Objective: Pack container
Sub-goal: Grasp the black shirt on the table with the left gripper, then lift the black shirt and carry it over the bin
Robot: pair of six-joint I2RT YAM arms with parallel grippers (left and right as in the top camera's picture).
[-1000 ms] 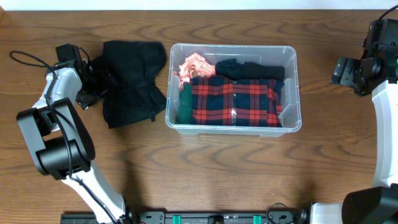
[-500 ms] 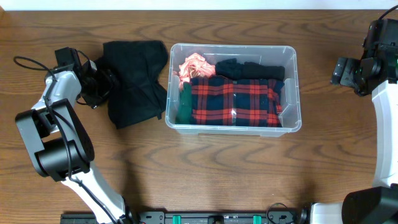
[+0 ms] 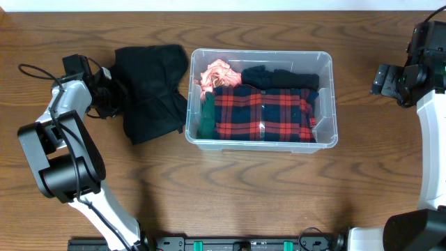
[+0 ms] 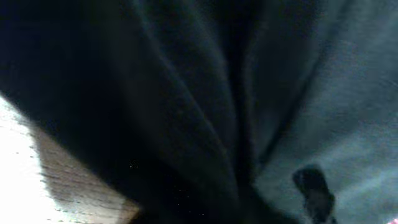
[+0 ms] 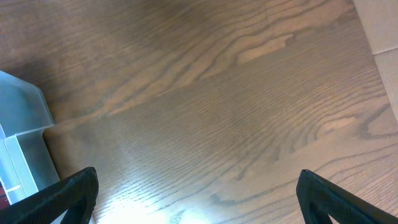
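Container (image 3: 259, 143): in the middle of the desk (image 3: 244, 202), clothes inside.
Left gripper (image 3: 110, 96): jaws seem to pinch the black cloth (image 3: 150, 90) just left of the container; the view is dark.
Right gripper (image 3: 382, 79): jaws spread wide, holding nothing.

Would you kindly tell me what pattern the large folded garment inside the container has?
The garment is red-and-navy plaid, clearest in the overhead view.

Left wrist view: frame filled by crumpled black cloth garment (image 4: 186, 112), dark and out of focus. Overhead: left gripper (image 3: 111, 95) tips buried in the garment's edge, jaw state unreadable. Right wrist view: clear plastic storage bin (image 5: 22, 143) cut off at left edge, one corner showing.
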